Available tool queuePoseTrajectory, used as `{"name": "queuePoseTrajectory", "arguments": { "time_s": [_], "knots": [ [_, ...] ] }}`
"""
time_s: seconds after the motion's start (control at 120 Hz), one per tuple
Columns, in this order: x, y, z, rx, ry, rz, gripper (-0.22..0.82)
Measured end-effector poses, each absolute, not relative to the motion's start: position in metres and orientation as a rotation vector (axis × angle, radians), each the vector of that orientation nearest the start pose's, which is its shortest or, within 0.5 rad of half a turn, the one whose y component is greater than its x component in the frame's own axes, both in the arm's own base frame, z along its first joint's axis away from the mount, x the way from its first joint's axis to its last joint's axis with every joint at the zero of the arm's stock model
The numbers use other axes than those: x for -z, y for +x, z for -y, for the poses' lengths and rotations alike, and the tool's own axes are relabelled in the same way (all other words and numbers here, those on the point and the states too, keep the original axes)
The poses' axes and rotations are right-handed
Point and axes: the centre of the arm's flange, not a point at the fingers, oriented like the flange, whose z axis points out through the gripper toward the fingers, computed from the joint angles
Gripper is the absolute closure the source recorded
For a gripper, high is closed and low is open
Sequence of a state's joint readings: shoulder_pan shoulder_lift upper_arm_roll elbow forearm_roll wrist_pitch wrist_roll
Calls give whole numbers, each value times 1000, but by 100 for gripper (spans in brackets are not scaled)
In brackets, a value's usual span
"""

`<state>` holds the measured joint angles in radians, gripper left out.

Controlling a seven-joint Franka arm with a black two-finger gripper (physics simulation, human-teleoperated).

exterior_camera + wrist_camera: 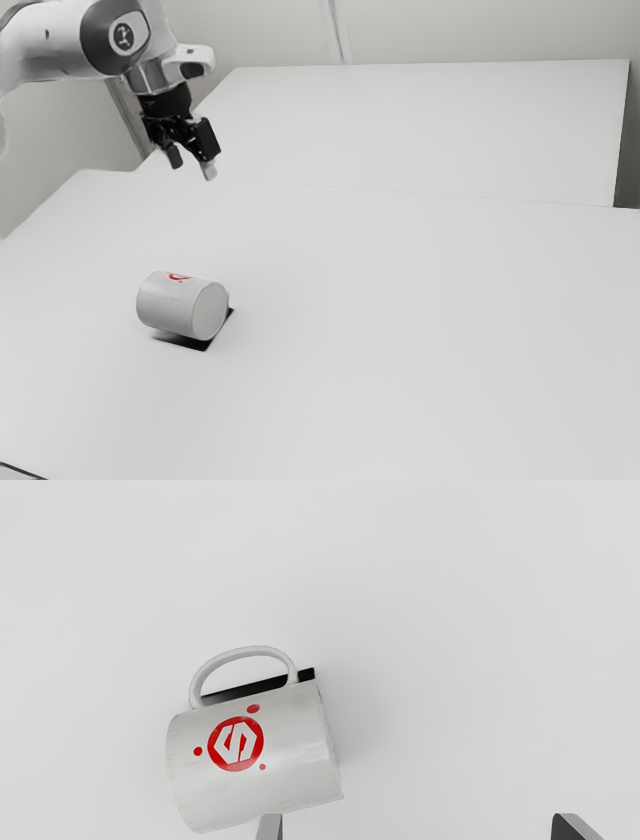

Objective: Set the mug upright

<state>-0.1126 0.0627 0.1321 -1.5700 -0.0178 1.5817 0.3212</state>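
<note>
Mug [172,305], one, white, lying on its side on the near part of the table [400,350], toward the exterior view's left; red emblem [235,767] on the body, handle [255,650] on the side turned away from the claw's fingertips. Dark patch [204,346], just beside and partly under the mug. Claw [192,166], black, two-fingered, raised above the table, farther off than the mug and apart from it; fingers spread wide, nothing held. Arm [60,45], white, entering from the exterior view's upper left. Wall [450,30], pale, at the far side.
</note>
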Motion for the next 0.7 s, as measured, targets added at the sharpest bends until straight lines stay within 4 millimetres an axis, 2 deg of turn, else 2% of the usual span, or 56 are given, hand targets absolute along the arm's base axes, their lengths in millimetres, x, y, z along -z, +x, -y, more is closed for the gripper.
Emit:
{"name": "queuePoseTrajectory", "arguments": {
  "time_s": [0.067,0.167,0.267,0.342,0.475,0.533,0.7],
  "knots": [
    [-590,570,-14,-68,-3127,-458,2],
    [-586,568,-37,-66,-3160,-390,2],
    [-570,558,-67,-112,-3279,-282,2],
    [-555,554,-97,-166,-3379,-188,2],
    [-514,544,-166,-300,-3515,1,2],
    [-494,540,-190,-351,-3558,51,2],
    [-434,538,-225,-483,-3669,45,2]
  ]
}}
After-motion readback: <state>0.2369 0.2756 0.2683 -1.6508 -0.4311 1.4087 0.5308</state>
